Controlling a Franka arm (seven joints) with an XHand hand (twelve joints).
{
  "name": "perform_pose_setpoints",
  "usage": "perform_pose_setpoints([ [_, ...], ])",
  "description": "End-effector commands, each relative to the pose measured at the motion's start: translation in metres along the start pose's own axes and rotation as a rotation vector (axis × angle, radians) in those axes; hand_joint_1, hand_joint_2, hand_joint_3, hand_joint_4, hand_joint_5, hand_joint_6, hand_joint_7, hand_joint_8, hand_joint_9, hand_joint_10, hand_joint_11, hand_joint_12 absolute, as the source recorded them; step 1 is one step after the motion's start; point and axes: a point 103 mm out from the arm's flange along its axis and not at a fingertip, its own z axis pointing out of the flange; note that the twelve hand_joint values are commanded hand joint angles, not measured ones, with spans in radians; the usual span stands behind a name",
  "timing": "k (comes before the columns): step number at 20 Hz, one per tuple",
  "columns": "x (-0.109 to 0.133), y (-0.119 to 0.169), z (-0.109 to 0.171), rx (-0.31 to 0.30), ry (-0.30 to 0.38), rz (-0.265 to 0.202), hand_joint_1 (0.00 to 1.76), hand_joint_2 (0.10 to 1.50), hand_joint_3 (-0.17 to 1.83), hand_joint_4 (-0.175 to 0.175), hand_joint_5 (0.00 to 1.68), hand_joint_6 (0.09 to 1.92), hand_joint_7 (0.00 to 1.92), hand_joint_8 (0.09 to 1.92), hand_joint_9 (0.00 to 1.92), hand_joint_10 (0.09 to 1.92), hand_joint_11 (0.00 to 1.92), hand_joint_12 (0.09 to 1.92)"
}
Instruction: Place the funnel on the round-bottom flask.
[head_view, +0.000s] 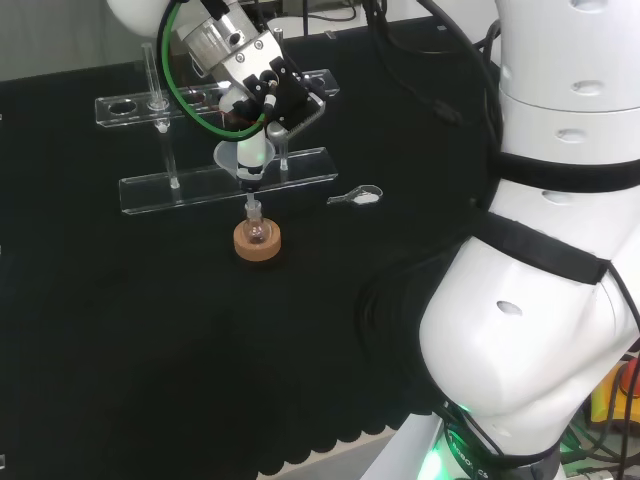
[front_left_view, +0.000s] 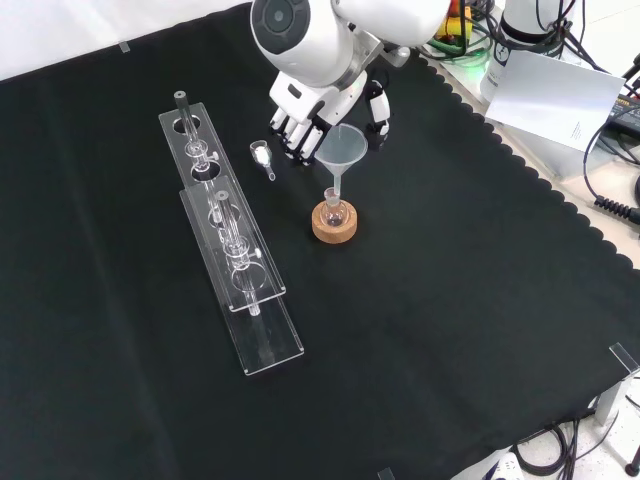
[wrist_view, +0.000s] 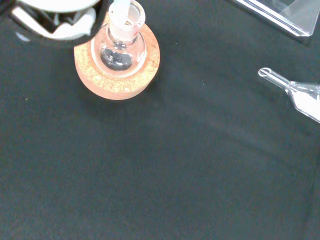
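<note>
A small round-bottom flask stands upright in a cork ring on the black cloth. A clear funnel hangs straight above it, and its stem reaches into the flask's neck. The hand comes down from above with its fingers on one side of the cone and its thumb on the other. In the wrist view the funnel stem enters the flask, which sits in the cork ring.
A long clear two-tier rack with a few tubes lies behind the flask in the head view, to its left in the front view. A small glass scoop lies close by.
</note>
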Motion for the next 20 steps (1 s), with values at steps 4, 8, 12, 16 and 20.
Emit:
perform_pose_setpoints([
  [4, -0.0016, 0.006, 0.0034, 0.0, 0.005, -0.003, 0.88, 0.65, 0.73, -0.02, 0.51, 1.12, 0.19, 0.74, 0.46, 0.67, 0.18, 1.39],
  [8, -0.0011, 0.0075, 0.0052, 0.006, 0.005, -0.005, 0.88, 0.65, 0.73, -0.019, 0.51, 1.12, 0.19, 0.74, 0.46, 0.67, 0.18, 1.39],
  [12, -0.0011, 0.0081, 0.0054, 0.009, 0.003, 0.005, 0.88, 0.65, 0.73, -0.019, 0.51, 1.12, 0.19, 0.74, 0.46, 0.67, 0.18, 1.39],
  [16, -0.0017, 0.0078, 0.0033, 0.002, 0.004, 0.009, 0.88, 0.65, 0.73, -0.019, 0.51, 1.12, 0.19, 0.74, 0.46, 0.67, 0.18, 1.39],
  [20, -0.0033, 0.005, -0.0014, -0.005, 0.003, 0.012, 0.88, 0.65, 0.73, -0.019, 0.51, 1.12, 0.19, 0.74, 0.46, 0.67, 0.18, 1.39],
])
